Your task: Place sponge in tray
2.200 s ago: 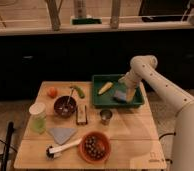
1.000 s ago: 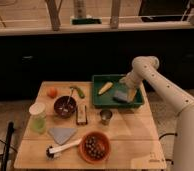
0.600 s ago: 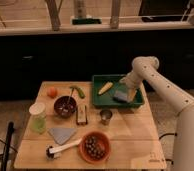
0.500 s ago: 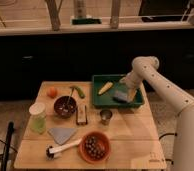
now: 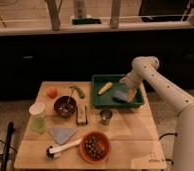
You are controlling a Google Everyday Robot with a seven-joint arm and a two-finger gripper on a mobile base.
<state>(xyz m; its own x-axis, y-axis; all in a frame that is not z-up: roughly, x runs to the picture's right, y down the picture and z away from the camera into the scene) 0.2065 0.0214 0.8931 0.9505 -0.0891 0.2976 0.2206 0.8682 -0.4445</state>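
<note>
The dark green tray [image 5: 101,99] stands at the back right of the wooden table. The blue-grey sponge [image 5: 121,96] lies inside it, towards the right side. A yellow corn-like item [image 5: 105,88] lies in the tray's left half. My gripper [image 5: 129,90] reaches down into the tray from the right, just above and to the right of the sponge, with another yellow piece [image 5: 132,94] right at it.
On the table are a small metal cup [image 5: 106,116], a dark bowl with a spoon [image 5: 65,105], an orange bowl of dark round things [image 5: 94,146], a grey wedge cloth [image 5: 63,134], a white-handled brush [image 5: 60,149], a green cup [image 5: 38,117], an orange fruit [image 5: 52,92] and a green vegetable [image 5: 79,91].
The arm has hardly moved over the tray; the sponge still lies in the tray by the gripper.
</note>
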